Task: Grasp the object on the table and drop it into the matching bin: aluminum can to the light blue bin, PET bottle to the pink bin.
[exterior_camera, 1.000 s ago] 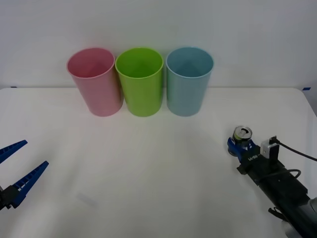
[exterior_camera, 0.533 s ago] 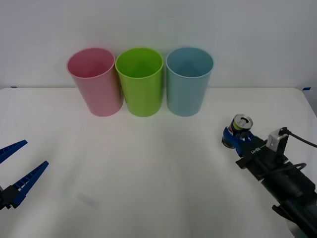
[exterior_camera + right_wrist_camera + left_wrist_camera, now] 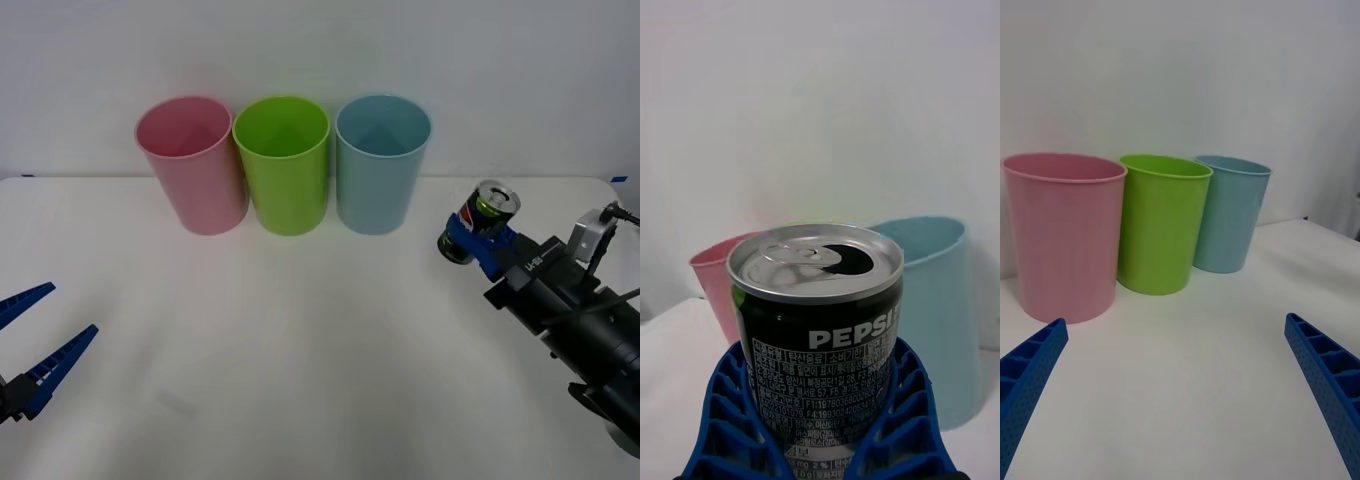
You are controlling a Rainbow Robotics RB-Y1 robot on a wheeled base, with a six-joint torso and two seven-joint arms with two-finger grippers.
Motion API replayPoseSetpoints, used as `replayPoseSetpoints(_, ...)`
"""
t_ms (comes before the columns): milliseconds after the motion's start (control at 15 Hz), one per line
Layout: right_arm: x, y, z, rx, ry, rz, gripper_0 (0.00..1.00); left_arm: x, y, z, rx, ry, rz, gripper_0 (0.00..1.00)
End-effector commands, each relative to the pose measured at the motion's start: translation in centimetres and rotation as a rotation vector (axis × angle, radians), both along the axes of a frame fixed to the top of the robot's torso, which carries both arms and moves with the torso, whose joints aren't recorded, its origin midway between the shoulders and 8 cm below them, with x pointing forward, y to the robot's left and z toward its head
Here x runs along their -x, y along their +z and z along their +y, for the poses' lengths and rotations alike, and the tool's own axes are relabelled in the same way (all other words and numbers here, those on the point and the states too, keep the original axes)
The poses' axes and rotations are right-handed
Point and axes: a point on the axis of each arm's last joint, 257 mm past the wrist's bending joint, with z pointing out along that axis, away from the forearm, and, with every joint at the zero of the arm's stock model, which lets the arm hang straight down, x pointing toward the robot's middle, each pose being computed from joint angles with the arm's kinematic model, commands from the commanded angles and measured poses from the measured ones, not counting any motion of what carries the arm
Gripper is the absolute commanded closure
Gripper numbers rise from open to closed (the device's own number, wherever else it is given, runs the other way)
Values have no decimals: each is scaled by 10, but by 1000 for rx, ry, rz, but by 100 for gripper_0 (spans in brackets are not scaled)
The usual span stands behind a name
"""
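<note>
aluminum can (image 3: 486, 214) tilted, clamped in right gripper (image 3: 472, 236)

The aluminum can (image 3: 818, 330) was black with white lettering and a silver top, held between ribbed blue fingers (image 3: 730, 420). The bins were pink (image 3: 192, 165), lime green (image 3: 283, 165) and light blue (image 3: 380, 165); the table (image 3: 300, 350) was white.

1. Aluminum can (image 3: 481, 220): small, dark, green patch, round logo, opened silver top; tilted, lifted off the surface (image 3: 320, 340), clamped in right tool (image 3: 468, 240), right of the bins.
2. Light blue bin (image 3: 380, 165): upright, rightmost in back row.
3. Pink bin (image 3: 192, 165): upright, leftmost.
</note>
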Motion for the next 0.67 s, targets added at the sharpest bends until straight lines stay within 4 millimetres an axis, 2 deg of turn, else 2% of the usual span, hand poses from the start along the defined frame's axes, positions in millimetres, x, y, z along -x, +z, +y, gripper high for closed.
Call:
replayPoseSetpoints(67,-5,21,3,3,19,-25,100,0,0,0,0,0,0,0)
replayPoseSetpoints(333,-31,52,7,52,-28,-98,100,0,0,0,0,0,0,0)
replayPoseSetpoints(667,-75,69,25,31,-56,-105,100,0,0,0,0,0,0,0)
